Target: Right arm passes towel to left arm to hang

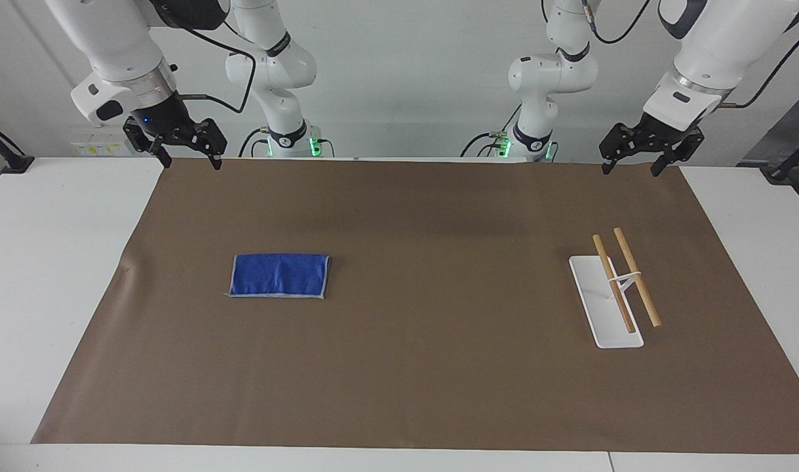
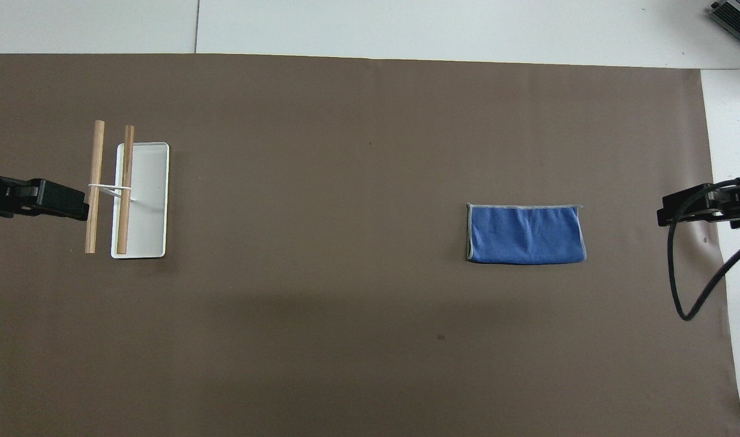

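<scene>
Towel [image 1: 278,276] is laid flat toward the right arm's end of the table. Right gripper [image 1: 191,161] and left gripper [image 1: 630,168] are held raised over opposite ends of the mat, fingers spread.

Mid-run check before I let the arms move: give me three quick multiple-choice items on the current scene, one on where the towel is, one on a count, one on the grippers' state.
1. Where is the towel?
A. draped on the rack
B. flat on the brown mat, toward the right arm's end
C. in the left gripper

2. How many wooden bars does the rack carry?
A. one
B. two
C. three

3. What state are the right gripper and left gripper in?
A. both open, empty
B. right shut on the towel
C. both shut

Answers: B, the towel lies folded on the mat; B, two parallel bars show; A, both hang raised over the mat, fingers spread.
</scene>
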`<state>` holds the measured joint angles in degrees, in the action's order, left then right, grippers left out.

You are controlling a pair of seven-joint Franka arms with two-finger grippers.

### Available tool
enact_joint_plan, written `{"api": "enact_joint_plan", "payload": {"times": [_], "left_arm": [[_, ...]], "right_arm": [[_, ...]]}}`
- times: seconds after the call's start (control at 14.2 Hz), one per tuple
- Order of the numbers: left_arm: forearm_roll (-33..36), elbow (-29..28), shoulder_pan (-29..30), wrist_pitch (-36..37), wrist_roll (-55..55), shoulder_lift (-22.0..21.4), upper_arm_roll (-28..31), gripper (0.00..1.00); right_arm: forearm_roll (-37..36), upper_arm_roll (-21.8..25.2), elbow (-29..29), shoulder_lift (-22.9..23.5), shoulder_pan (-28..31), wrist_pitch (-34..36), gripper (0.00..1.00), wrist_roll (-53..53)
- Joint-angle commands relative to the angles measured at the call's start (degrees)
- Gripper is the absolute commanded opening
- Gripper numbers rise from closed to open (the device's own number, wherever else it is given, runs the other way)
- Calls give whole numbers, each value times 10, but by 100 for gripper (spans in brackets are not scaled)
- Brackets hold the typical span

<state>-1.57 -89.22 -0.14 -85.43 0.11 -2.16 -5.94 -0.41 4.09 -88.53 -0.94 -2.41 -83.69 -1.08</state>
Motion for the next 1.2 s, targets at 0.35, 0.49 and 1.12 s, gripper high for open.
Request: {"api": "enact_joint_plan", "payload": {"times": [0.35, 0.49, 1.12], "left_arm": [[11, 4, -9, 18, 21, -8, 0, 100], [10, 3, -26, 15, 23, -10, 12, 100], [6, 5, -45, 26, 45, -9, 47, 100]], "right_arm": [[-2, -4, -10, -11, 9, 5, 100, -2], [-3, -3, -11, -11, 4, 5, 100, -3], [-6, -4, -17, -13, 3, 5, 100, -2]]}}
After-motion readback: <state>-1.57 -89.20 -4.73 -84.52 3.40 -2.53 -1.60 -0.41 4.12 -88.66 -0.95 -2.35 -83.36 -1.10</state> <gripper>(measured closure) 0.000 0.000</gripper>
